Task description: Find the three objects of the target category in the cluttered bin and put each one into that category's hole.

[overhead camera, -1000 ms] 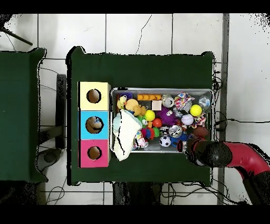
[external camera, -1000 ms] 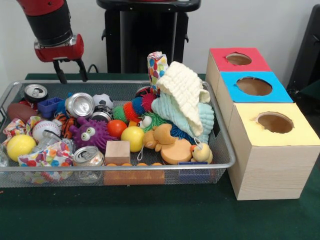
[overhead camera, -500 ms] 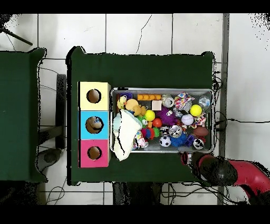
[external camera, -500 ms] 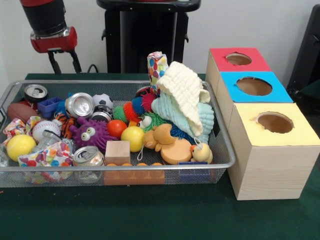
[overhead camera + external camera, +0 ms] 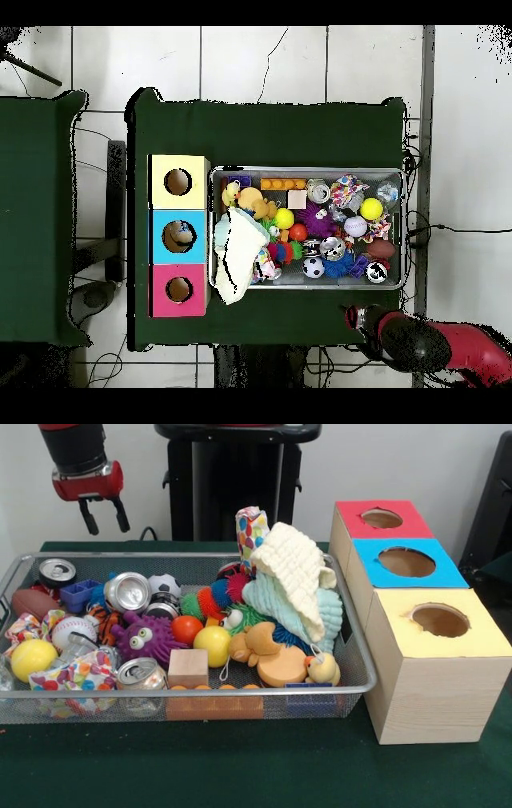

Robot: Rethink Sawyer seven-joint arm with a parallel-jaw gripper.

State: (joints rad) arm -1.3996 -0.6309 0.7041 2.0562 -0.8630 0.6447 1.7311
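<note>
**Arm drawn back from the bin, gripper empty**

Upper left of the front view: the gripper [image 5: 104,516] hangs above and behind the far left corner of the cluttered bin [image 5: 200,690]. A second ago it sat with its tips near the rim over the can corner; it has since pulled away. Jaws are spread, nothing between them. The overhead view agrees: the gripper [image 5: 358,318] now lies off the bin's edge in the lower right of that frame, where earlier it overlapped the bin corner.

Bin contents unchanged across the three moments. Left end: an upright can [image 5: 57,571], a blue block [image 5: 79,594], a yellow ball [image 5: 33,658], a baseball [image 5: 72,632]. Centre: a purple toy with eyes [image 5: 146,638], a wooden cube [image 5: 188,666]. Right end: cream and mint cloths [image 5: 298,584] piled high, with a small yellow duck [image 5: 323,669] by the front rim.

Right of the bin, just beside it: three boxes, with a red-topped box [image 5: 382,520] at the back, then a blue-topped box [image 5: 408,562] and, nearest, a yellow-topped box [image 5: 439,623], each with a round hole.

Judgement: no pick came of that pass. The target category cannot be told from these frames; all sorting looks still to do.
</note>
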